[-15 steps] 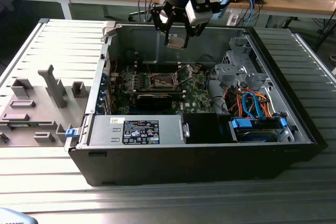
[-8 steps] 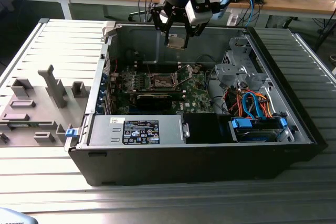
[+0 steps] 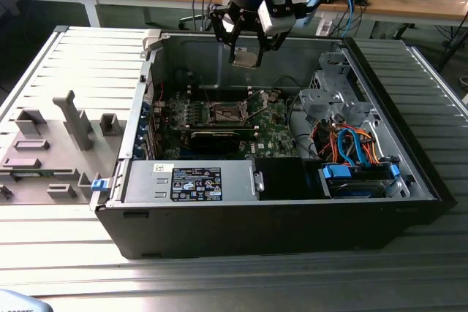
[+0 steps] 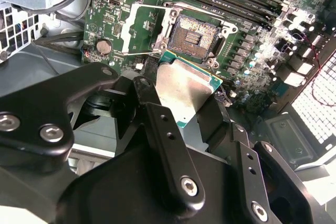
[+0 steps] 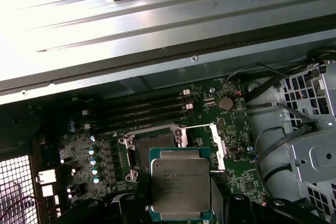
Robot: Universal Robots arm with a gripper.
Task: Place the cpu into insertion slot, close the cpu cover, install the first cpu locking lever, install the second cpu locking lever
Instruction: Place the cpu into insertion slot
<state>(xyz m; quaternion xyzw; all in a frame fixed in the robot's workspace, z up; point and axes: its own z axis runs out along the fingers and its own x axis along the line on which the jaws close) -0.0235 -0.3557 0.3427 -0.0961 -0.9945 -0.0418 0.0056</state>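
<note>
Silver-topped cpu (image 5: 180,184) clamped in the gripper (image 3: 246,53), high above the bare insertion slot (image 4: 194,36); placement step in hand, demanding square alignment.

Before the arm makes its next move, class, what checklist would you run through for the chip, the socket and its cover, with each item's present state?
1. Chip gripped by the claw: ok.
2. Socket empty: ok.
3. Cover swung open, off the socket: ok.
4. Chip seated in the socket: not ok; it hangs above the board.
5. Chip's corner marks matching the socket: cannot tell.
</note>
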